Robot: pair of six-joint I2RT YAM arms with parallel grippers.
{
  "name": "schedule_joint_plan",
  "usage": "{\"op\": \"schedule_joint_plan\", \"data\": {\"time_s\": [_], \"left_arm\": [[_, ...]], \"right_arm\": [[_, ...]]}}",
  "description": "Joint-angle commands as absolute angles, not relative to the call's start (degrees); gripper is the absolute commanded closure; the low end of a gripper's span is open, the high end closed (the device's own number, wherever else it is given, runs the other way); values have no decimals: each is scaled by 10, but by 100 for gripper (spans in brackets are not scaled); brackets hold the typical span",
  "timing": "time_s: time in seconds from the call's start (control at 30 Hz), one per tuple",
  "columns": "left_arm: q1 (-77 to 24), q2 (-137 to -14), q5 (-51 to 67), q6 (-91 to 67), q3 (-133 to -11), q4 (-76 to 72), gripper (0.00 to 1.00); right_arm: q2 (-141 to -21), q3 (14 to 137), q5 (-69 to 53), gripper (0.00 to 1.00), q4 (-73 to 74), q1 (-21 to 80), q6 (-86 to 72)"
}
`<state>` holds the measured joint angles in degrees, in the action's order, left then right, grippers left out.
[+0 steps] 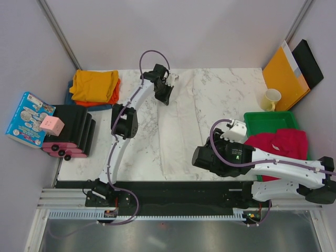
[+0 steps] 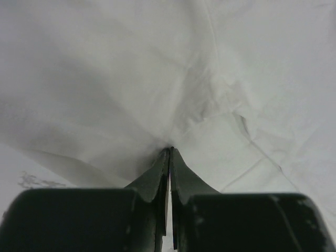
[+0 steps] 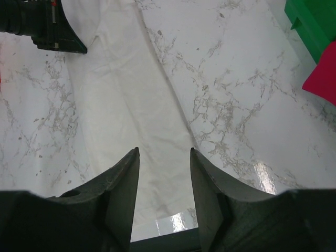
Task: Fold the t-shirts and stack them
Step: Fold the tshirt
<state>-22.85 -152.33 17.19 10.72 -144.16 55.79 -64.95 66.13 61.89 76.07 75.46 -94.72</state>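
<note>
The white t-shirt [image 1: 176,131] lies folded into a long narrow strip down the middle of the marble table. At the strip's far end my left gripper [image 1: 164,98] points down; in the left wrist view it [image 2: 169,150] is shut, with the white cloth [image 2: 131,79] puckering at its tips. My right gripper [image 1: 197,159] hangs over the strip's near end; its jaws [image 3: 164,150] stand open with only the white cloth [image 3: 131,105] below them. Folded mustard yellow [image 1: 94,84], orange [image 1: 113,94] and blue [image 1: 70,94] t-shirts are stacked at the far left. The crimson-pink t-shirt [image 1: 281,144] lies crumpled at the right.
A green tray [image 1: 270,121] sits under the crimson shirt's far side, with a cream mug [image 1: 272,98] and an orange-yellow envelope [image 1: 283,71] behind it. On the left stand a black rack [image 1: 73,128], a pink cube [image 1: 51,125] and a picture box [image 1: 26,118].
</note>
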Motion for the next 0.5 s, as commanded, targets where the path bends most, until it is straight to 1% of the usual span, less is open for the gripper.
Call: {"op": "schedule_joint_plan", "data": {"time_s": [0.0, 0.1, 0.13, 0.17, 0.23, 0.27, 0.3, 0.33, 0.37, 0.4, 0.47], "left_arm": [[-207, -1529, 181, 107, -1446, 595, 90], [-207, -1464, 205, 90, -1404, 569, 85], [-207, -1436, 210, 84, -1382, 547, 82], [-207, -1384, 214, 76, -1330, 541, 80], [-207, -1327, 219, 75, -1279, 537, 77], [-207, -1301, 217, 76, -1221, 536, 76], [-207, -1239, 216, 80, -1188, 534, 76], [-206, -1211, 213, 86, -1156, 534, 76], [-206, -1176, 205, 91, -1090, 528, 76], [-203, -1114, 200, 93, -1057, 523, 76], [-192, -1051, 211, 99, -976, 515, 76]], "right_arm": [[-657, 658, 636, 47, 762, 752, -953], [-676, 661, 637, 32, 754, 753, -925], [-683, 661, 637, 27, 754, 752, -913], [-690, 660, 637, 25, 753, 752, -909], [-707, 650, 635, 23, 749, 752, -898], [-712, 644, 635, 23, 739, 751, -884], [-717, 636, 631, 23, 707, 751, -869], [-719, 622, 626, 24, 694, 751, -859], [-719, 615, 622, 24, 682, 751, -851], [-717, 606, 621, 25, 646, 750, -836], [-714, 579, 603, 26, 607, 737, -797]]}}
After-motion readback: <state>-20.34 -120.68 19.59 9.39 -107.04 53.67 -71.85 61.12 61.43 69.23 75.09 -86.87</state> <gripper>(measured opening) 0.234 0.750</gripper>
